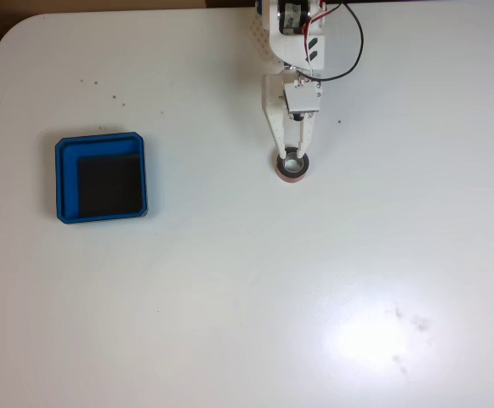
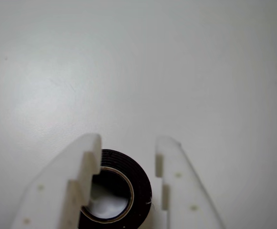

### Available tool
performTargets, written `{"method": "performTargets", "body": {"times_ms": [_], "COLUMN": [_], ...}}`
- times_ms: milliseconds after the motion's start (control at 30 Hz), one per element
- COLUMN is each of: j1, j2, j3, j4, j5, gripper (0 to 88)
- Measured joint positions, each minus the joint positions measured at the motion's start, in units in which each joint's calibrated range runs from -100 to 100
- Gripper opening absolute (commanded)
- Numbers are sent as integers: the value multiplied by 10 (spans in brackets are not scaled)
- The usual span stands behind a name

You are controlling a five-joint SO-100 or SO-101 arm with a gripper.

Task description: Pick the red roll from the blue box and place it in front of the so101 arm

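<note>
The red roll [image 1: 294,173] lies flat on the white table just below the so101 arm [image 1: 291,51] in the fixed view, far to the right of the blue box [image 1: 101,178]. The box is a shallow square tray and holds only its black floor pad. My gripper [image 1: 292,158] points down the picture, its tips at the roll's rim. In the wrist view the roll [image 2: 140,176] looks dark with a pale core, and it sits between the white fingers of my gripper [image 2: 129,140]. The left finger [image 2: 88,160] overlaps its edge. A thin gap separates it from the right finger [image 2: 169,162]. The gripper is open.
The white table [image 1: 247,297] stretches wide below and to the right of the arm. Its rounded corner and left edge, with brown floor beyond, show at the top left of the fixed view. Red and black wires loop beside the arm's wrist.
</note>
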Motion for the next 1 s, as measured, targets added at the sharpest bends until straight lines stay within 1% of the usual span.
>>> {"method": "performTargets", "body": {"times_ms": [200,333,400,1000], "j1": [0,0,0,0], "j2": [0,0,0,0], "j3": [0,0,0,0], "j4": [0,0,0,0], "j5": [0,0,0,0], "gripper": [91,22,4,7]}}
